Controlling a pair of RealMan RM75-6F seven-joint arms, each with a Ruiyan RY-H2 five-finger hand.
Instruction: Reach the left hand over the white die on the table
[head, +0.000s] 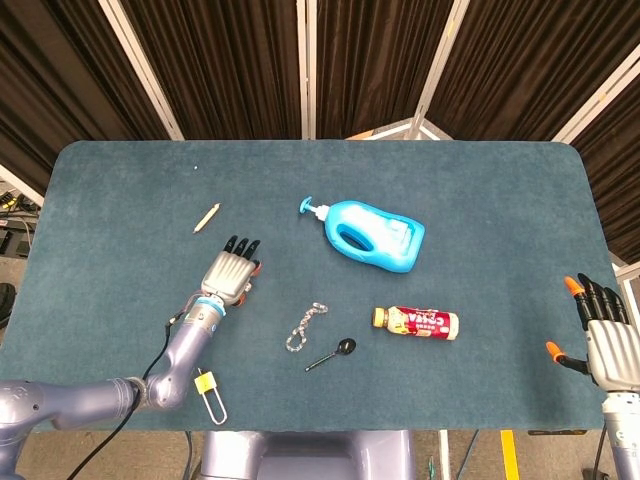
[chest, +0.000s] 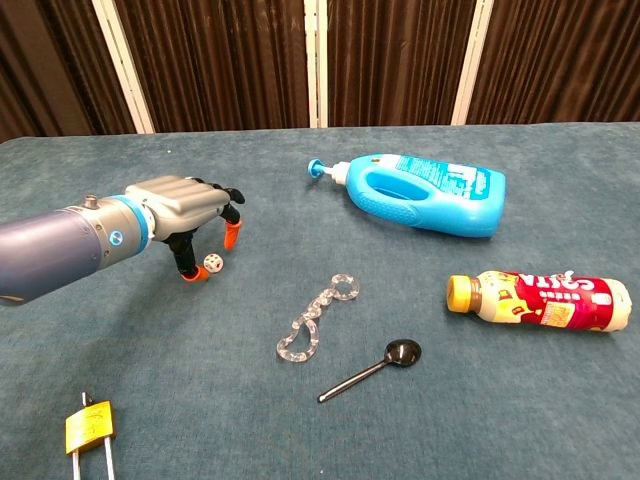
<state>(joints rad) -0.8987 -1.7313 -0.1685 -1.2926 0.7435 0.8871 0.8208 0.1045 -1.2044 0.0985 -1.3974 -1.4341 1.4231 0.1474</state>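
Observation:
The white die (chest: 213, 263) lies on the teal table under my left hand (chest: 187, 205), just below the fingers and beside the orange-tipped thumb. From the head view the left hand (head: 230, 272) hides the die only in part. The fingers are spread, palm down, and hold nothing. My right hand (head: 604, 336) hangs open off the table's right front corner, fingers apart and empty; the chest view does not show it.
A blue detergent bottle (head: 370, 235) lies mid-table, with a drink bottle (head: 418, 322) in front of it. A clear chain (head: 305, 326) and a black spoon (head: 333, 353) lie near the front. A pencil (head: 207, 217) and a yellow padlock (head: 207, 389) sit at left.

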